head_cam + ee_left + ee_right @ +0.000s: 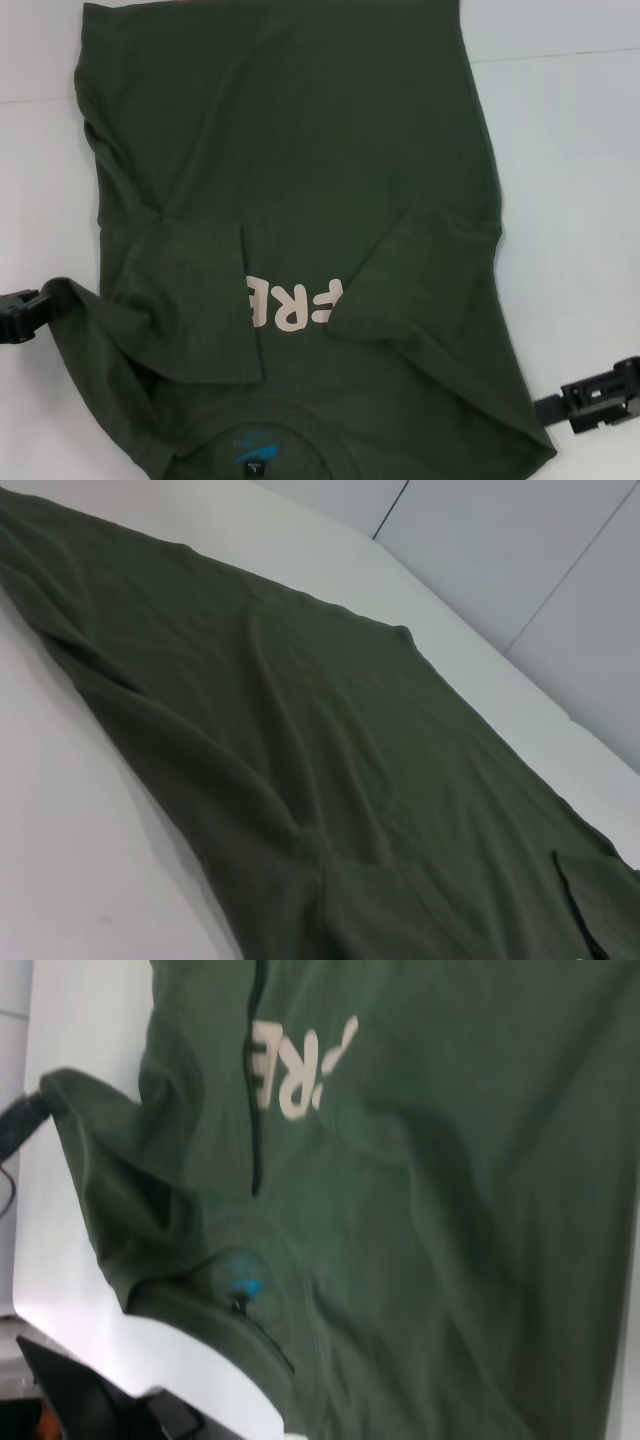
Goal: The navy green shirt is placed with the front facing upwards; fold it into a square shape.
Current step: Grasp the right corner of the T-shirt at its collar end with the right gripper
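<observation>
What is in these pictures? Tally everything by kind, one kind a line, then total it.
Shirts: 1, the navy green shirt
Grippers: 2, the left gripper at the shirt's shoulder edge and the right gripper beside it
Tables: 1, the white table
Total: 4

The shirt (pixel 300 180) lies flat on the desk (pixel 570 200), with its collar nearest the robot and its hem farthest. Both sleeves are folded inward onto the chest. The left hand (pixel 15 315) touches the shirt's left edge; the right hand (pixel 600 395) is just beside the right edge.
</observation>
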Available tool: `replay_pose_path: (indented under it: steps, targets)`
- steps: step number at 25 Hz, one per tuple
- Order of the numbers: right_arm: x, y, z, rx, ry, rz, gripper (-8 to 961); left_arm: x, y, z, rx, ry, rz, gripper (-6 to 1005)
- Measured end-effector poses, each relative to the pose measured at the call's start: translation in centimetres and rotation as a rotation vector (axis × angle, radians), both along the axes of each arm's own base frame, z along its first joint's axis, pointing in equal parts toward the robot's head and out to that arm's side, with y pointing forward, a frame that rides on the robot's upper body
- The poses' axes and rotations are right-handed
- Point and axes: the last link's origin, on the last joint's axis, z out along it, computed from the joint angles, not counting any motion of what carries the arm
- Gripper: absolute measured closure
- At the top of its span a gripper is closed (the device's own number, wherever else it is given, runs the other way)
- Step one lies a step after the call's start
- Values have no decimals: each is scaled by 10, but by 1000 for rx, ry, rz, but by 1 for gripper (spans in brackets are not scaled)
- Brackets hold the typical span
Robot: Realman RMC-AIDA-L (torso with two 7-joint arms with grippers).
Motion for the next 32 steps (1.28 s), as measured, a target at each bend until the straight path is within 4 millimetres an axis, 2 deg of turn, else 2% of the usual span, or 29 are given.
replay_pose_path:
  steps: [17,32]
  targets:
    - [12,-8,2,-40,-43,-39,28,-2,0,-2,8,-2,9,951]
    - [13,-5,-13,-56,-23,-51,28,-1,2,-1,20,-3,4,951]
